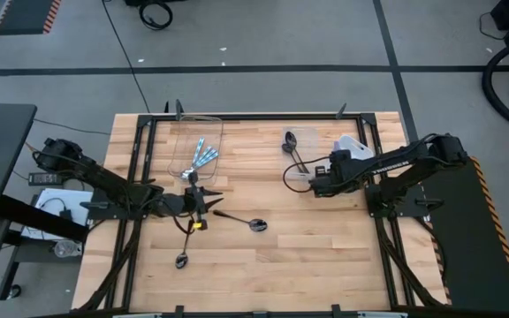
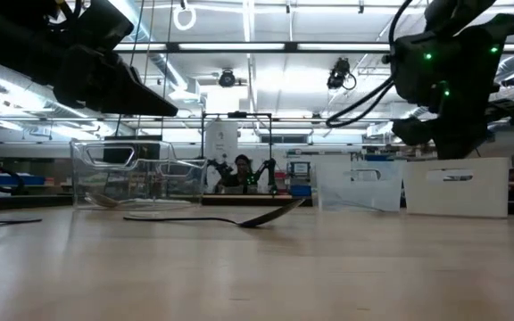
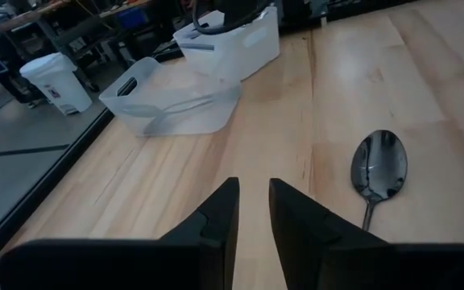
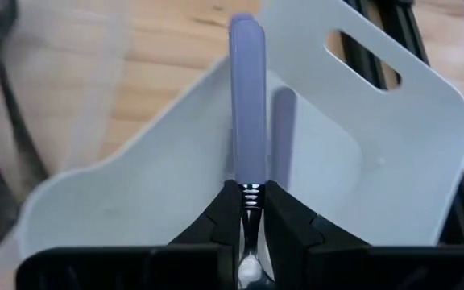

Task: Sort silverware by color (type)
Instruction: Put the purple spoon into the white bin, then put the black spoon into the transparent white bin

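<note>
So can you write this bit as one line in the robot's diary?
left gripper: open, empty, near dark spoon | right gripper: holding blue-handled spoon over white bin

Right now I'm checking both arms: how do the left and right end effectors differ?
The left end effector is open and empty above bare wood beside a dark spoon; the right end effector is shut on a blue-handled spoon over a white bin. Both have dark fingers.
</note>
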`<state>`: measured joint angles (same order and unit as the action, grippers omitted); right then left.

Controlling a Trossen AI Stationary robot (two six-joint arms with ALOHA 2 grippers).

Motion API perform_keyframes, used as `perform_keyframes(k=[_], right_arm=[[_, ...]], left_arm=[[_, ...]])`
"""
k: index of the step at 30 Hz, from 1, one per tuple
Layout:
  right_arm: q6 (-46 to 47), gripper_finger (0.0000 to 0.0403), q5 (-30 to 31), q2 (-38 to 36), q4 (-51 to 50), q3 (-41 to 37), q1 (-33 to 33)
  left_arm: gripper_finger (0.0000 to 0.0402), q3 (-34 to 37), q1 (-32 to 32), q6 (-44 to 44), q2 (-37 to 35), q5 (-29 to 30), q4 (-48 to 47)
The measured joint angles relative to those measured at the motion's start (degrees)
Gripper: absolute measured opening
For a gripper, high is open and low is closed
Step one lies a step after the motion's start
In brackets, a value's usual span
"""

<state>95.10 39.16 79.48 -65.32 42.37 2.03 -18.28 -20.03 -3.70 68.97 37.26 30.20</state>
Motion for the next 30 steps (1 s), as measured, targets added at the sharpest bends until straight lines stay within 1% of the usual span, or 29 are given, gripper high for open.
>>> perform_keyframes(k=[6,11,14,20,23,27,30], right_arm=[[1.0,0.0048,-3.6,0.0,-1.9,0.0,-1.2],[0.0,0.0059,-3.7,0.0,-2.0,0.0,-2.4],[-1.3,0.0083,-3.6,0.0,-2.0,0.0,-3.1],[-5.5,0.0151,-3.4,0.0,-1.9,0.0,-5.4],[-9.9,0.0178,-2.1,0.0,-0.9,0.0,-7.3],[-16.9,0.0203,-0.3,0.0,1.0,0.0,-10.6],[-23.3,0.0209,0.0,0.0,4.3,0.0,-13.9]], left_arm=[[0.0078,0.0,0.0,0.0,0.0,0.0,0.0],[0.0078,0.0,-0.1,0.0,0.0,0.0,0.0],[0.0078,0.0,-0.1,0.0,0.0,0.0,0.0],[0.0078,0.0,-0.1,0.0,0.0,-1.6,0.0],[0.0078,0.0,-0.1,0.0,0.0,-1.6,0.0],[0.0078,0.0,-0.1,0.0,0.0,-1.6,0.0],[0.0078,0.0,-0.1,0.0,0.0,-1.6,0.0]])
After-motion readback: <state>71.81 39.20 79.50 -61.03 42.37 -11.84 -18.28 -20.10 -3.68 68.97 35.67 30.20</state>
